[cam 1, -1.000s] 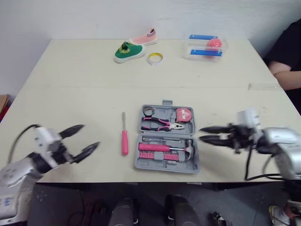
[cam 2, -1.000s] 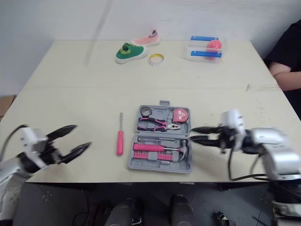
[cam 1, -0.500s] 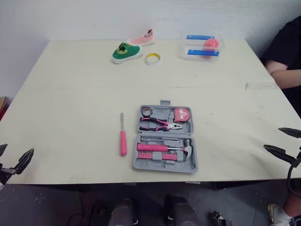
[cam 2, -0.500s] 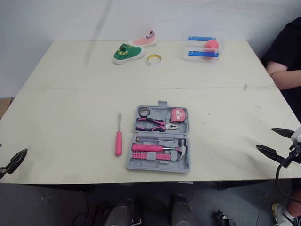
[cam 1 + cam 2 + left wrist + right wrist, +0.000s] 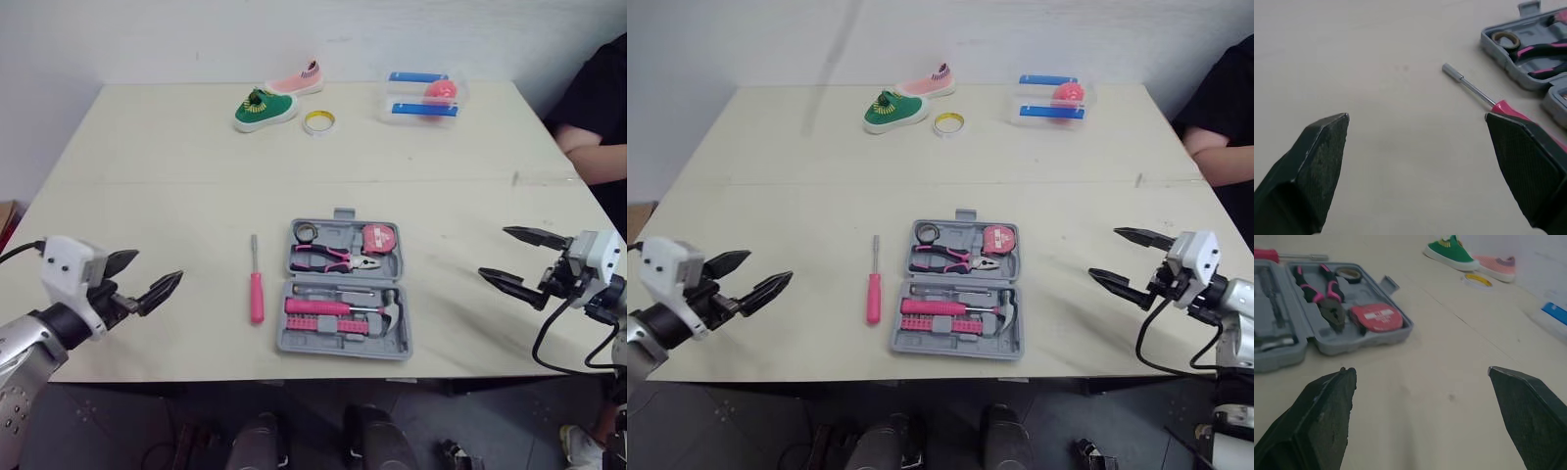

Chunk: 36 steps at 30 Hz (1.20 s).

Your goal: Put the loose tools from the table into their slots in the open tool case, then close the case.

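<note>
The left arm is held low over the near left part of the bench (image 5: pixel 147 176), with the forearm angled inward. The left tool (image 5: pixel 159 266) is spread wide open with nothing between its fingers, which are aimed toward the screwdriver (image 5: pixel 258 282). The right arm is extended over the bench's near right edge. The right tool (image 5: pixel 493 253) is likewise parted wide and empty, pointed toward the tool case (image 5: pixel 338 351) and kept well apart from it.

The grey case is seen lying open and flat near the front middle of the bench, with a latch tab on its far edge. In the far half, a small roll of tape (image 5: pixel 310 232), pink-handled pliers (image 5: pixel 338 259) and a pink tape measure (image 5: pixel 382 238) are seated. In the near half, a hammer (image 5: pixel 338 306) with a pink grip is seated above a pink bit strip (image 5: pixel 328 326).

The screwdriver, pink-handled with a bare metal shaft, is left loose on the bench just beside the case's left side. It is laid roughly parallel to that side, with the shaft pointing away from the robot.
</note>
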Tool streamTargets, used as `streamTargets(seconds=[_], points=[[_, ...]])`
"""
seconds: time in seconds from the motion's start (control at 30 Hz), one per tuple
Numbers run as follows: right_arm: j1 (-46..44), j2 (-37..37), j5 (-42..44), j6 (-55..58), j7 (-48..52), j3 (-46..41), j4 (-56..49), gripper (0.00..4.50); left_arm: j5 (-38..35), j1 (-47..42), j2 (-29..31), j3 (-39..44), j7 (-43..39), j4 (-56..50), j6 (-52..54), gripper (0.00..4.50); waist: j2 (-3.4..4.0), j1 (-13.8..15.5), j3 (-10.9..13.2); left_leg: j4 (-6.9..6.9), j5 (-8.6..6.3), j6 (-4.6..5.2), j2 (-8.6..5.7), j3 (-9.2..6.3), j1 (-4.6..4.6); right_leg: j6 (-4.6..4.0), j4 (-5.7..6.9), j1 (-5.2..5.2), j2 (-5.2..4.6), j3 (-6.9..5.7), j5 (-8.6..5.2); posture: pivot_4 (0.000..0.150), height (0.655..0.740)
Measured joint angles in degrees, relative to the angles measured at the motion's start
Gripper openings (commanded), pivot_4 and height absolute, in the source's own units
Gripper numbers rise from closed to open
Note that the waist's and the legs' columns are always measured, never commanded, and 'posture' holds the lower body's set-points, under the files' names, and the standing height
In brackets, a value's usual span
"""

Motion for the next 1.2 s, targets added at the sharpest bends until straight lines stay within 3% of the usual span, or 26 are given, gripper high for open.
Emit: streamTargets(seconds=[0.13,0.33,0.73,0.83,1.07,1.2], points=[[0.1,1.5,0.8,1.8,1.3,2.8,-6.7,4.49,-5.1,-6.5,-3.1,-7.6,8.1,-5.7,11.7,4.50,-0.02,0.2,0.0,0.07,0.07,0.13,-0.06,-0.01,-0.01,0.05,0.01,0.07,-0.03,0.01,0.03,0.150,0.7400],[-0.3,2.1,2.8,6.6,3.6,6.3,-12.6,4.49,-3.8,-13.8,-10.6,-18.3,19.4,-8.4,21.4,4.50,-0.06,0.3,0.0,0.11,0.17,0.27,-0.11,-0.03,-0.01,0.05,0.04,0.06,0.03,0.01,0.03,0.150,0.7400],[0.1,4.5,5.5,11.4,4.0,9.0,-21.1,4.49,3.4,-17.2,-19.2,-23.2,26.5,-5.9,28.1,4.50,-0.12,0.6,0.0,0.15,0.18,0.29,-0.12,-0.03,-0.01,0.05,0.02,0.07,0.04,0.00,0.03,0.150,0.7400],[-0.2,5.0,5.6,11.8,3.4,9.0,-21.7,4.50,5.1,-17.3,-19.3,-24.6,26.5,-5.9,29.1,3.65,-0.12,0.9,0.0,0.16,0.18,0.27,-0.12,-0.03,0.01,0.05,0.04,0.07,0.04,0.01,0.03,0.150,0.7400],[-0.1,5.2,5.8,13.6,3.1,9.1,-23.4,4.50,7.8,-16.6,-21.9,-24.4,26.0,-6.0,29.3,0.60,-0.12,1.7,0.0,0.18,0.14,0.23,-0.13,-0.04,0.01,0.05,0.03,0.09,-0.01,0.00,0.03,0.150,0.7400],[0.2,5.2,5.8,13.9,2.8,9.1,-23.9,4.50,8.9,-14.3,-21.0,-23.0,24.1,-5.8,26.2,0.53,-0.13,1.6,0.0,0.18,0.11,0.20,-0.12,-0.05,0.02,0.04,0.02,0.10,0.00,0.00,0.03,0.150,0.7400]])
